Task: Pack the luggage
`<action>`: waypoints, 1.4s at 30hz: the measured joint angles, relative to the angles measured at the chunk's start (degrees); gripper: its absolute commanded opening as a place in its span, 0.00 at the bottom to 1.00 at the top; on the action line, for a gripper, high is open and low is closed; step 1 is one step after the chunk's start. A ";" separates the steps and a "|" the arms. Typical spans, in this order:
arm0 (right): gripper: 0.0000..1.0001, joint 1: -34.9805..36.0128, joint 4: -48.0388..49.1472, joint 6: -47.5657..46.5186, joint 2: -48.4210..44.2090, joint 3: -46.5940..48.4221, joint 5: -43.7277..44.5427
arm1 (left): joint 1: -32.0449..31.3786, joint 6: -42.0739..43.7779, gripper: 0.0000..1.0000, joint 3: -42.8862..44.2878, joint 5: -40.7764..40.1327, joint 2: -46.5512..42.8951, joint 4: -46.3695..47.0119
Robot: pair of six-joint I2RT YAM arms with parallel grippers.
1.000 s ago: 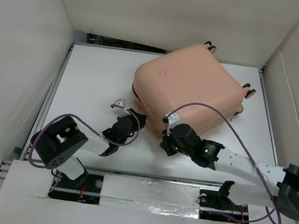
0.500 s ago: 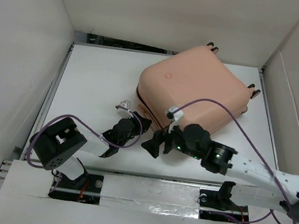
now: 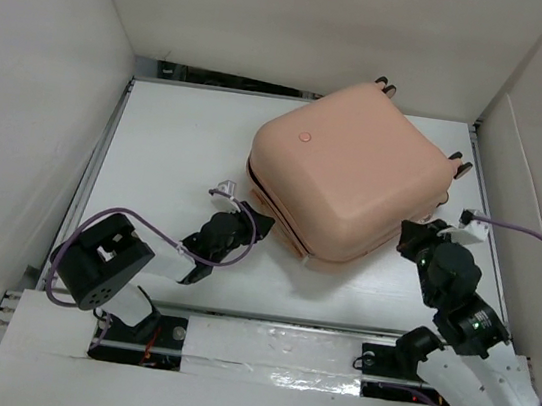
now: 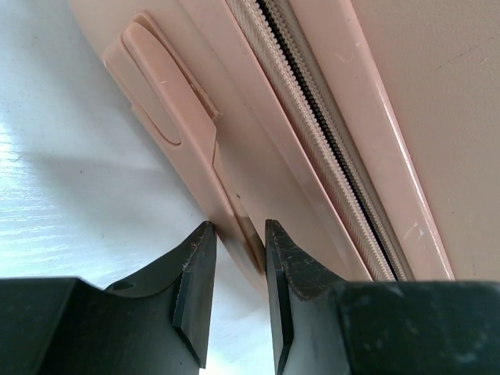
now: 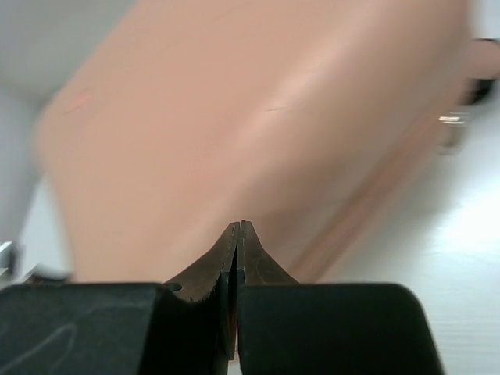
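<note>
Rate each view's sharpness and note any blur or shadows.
Top external: sharp, evenly lit, soft shadow under the luggage. Left wrist: crisp zipper teeth, grey shadow on the table. Right wrist: luggage blurred, only the right gripper sharp.

Setting: robot laboratory, enclosed test cell.
- White table (image 3: 169, 138) is sitting boxed in by plain white panels (image 3: 36, 79) at the back and both sides.
- Two robot arms, the left arm (image 3: 106, 266) and the right arm (image 3: 479, 338), are standing bolted at the table's near edge.
- Purple cables (image 3: 539, 236) are looping loose off both arms.
- Metal rail (image 3: 94, 168) is running along the table's left side.
- Silver tape (image 3: 267, 374) is covering part of the near ledge.
- Pink suitcase (image 3: 347, 168) is lying on the table, the one household item among lab fittings.
</note>
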 measured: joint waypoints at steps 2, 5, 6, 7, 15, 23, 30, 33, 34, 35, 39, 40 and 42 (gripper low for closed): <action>0.00 -6.29 -0.85 0.15 1.01 -1.31 2.14 | 0.22 0.13 0.00 -0.02 0.57 -0.46 -0.61; 0.00 -16.44 -0.66 -0.90 3.61 -4.24 3.19 | 0.37 0.31 0.00 -0.11 1.18 -0.66 -0.85; 0.00 -20.09 0.13 -1.51 4.68 -5.57 2.71 | 0.42 0.35 0.00 -0.11 1.42 -0.66 -0.85; 0.01 -22.95 0.70 -2.12 5.86 -6.49 1.99 | 0.50 0.42 0.00 -0.11 1.70 -0.66 -0.83; 0.17 -40.28 16.50 -9.33 30.05 -7.98 -23.76 | -2.93 1.31 0.00 -0.35 0.04 -0.55 -0.26; 0.17 -39.12 19.15 -16.55 51.69 6.47 -31.91 | -9.33 1.27 0.00 -0.42 -4.31 0.13 0.44; 0.21 -36.39 20.26 -20.70 65.05 19.98 -38.14 | -17.11 -0.35 0.00 -0.42 -9.92 0.59 0.52; 0.22 -35.08 20.17 -22.29 68.41 24.06 -39.87 | -20.15 -1.29 0.00 -0.31 -11.45 1.88 1.97; 0.23 -34.49 19.76 -23.08 69.70 25.75 -40.09 | -20.90 -1.62 0.00 -0.22 -11.47 2.36 2.60; 0.23 -33.86 18.82 -24.24 71.08 27.61 -40.09 | -21.53 -1.88 0.00 -0.02 -11.45 2.97 3.19; 0.30 -30.84 16.20 -27.65 75.47 33.99 -39.58 | -24.41 0.35 0.00 2.54 -5.77 5.81 4.28; 0.32 -29.83 16.00 -27.71 75.34 33.92 -40.11 | -25.11 1.16 0.00 3.82 -4.02 6.73 4.22; 0.37 -27.98 14.88 -27.54 74.62 33.55 -41.72 | -25.94 2.58 0.00 5.75 -1.81 7.67 4.24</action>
